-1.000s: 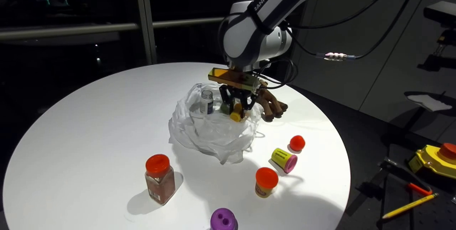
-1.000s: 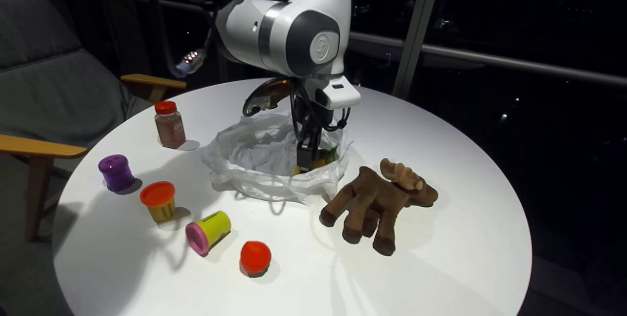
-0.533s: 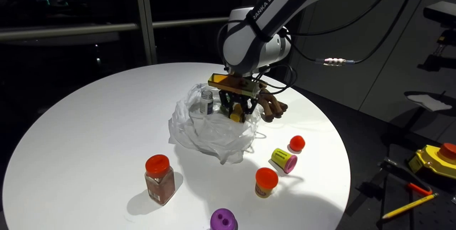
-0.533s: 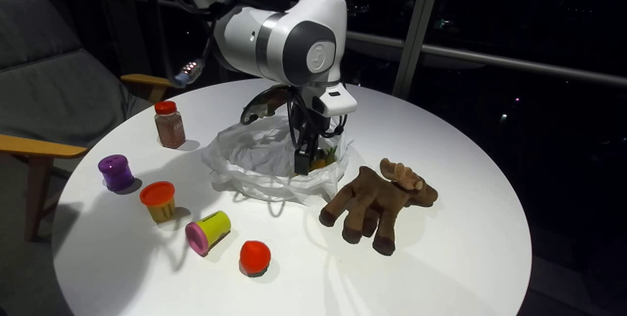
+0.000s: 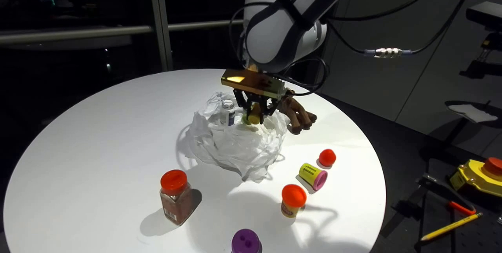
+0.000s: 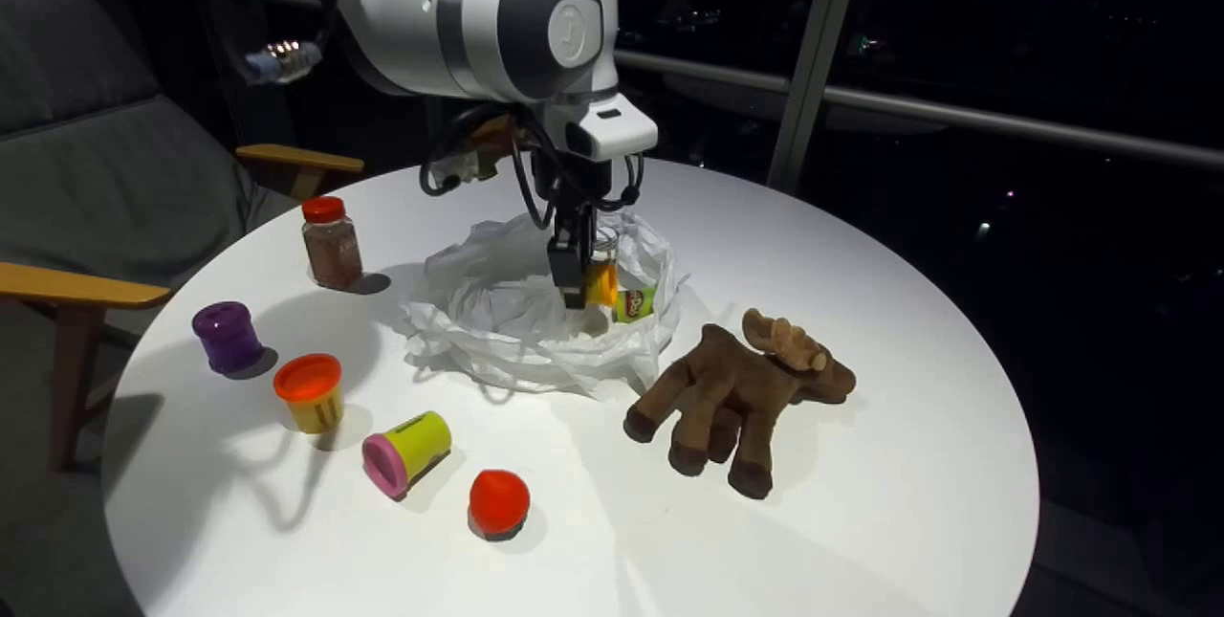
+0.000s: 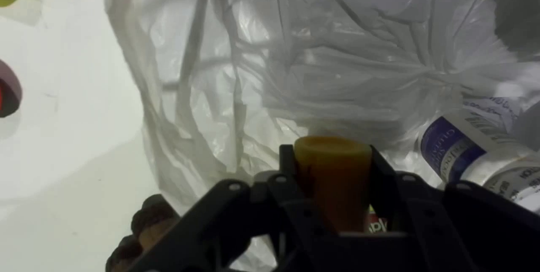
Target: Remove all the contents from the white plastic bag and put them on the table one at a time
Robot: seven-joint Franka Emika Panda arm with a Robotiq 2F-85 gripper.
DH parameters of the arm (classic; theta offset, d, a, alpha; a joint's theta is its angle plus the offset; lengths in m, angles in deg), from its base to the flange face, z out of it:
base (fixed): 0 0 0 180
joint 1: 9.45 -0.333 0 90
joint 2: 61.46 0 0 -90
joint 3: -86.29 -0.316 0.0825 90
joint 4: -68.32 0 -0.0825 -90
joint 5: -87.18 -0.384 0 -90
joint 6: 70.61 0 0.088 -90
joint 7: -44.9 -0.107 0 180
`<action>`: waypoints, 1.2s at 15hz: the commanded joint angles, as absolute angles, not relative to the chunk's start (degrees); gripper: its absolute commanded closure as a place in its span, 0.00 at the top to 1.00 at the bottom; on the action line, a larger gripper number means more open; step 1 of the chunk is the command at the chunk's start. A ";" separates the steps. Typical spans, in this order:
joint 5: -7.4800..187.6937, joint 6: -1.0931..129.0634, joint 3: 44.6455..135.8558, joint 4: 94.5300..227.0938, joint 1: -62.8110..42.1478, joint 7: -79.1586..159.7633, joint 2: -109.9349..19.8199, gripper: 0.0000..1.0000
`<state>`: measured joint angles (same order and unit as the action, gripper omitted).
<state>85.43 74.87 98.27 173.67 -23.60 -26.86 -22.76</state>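
My gripper [image 7: 332, 158] is shut on an orange-yellow toy tub [image 6: 602, 283], held between both fingertips above the far part of the white plastic bag [image 5: 235, 151]. Inside the wide-mouthed bag, a green toy can [image 6: 634, 304] and a white bottle with a blue label [image 7: 455, 149] show. Around it on the white table [image 5: 98, 135] are a red-lidded spice jar [image 5: 176, 198], a purple tub [image 6: 228, 337], a red-lidded orange tub [image 6: 311, 394], a yellow can with a pink lid [image 6: 406, 452], a red toy [image 6: 498, 504] and a brown moose toy [image 6: 741, 397].
Close beside the bag's rim, the moose stands nearest to the gripper. A grey chair [image 6: 96, 158] with wooden armrests adjoins the table edge. A yellow box with a red button [image 5: 480, 176] and a pencil [image 5: 451, 227] lie off the table.
After dipping lower into the bag, my gripper has risen with the orange-yellow tub between its fingers. The green can's label now shows where the tub was lifted. Things on the table have stayed put.
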 commanded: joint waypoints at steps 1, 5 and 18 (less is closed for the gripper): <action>92.88 74.45 100.50 183.39 -27.23 -28.65 -33.10 0.17; 101.64 69.79 98.17 192.11 -26.26 -23.17 -41.77 0.17; 109.67 59.62 97.71 192.55 -20.16 -15.27 -29.05 0.17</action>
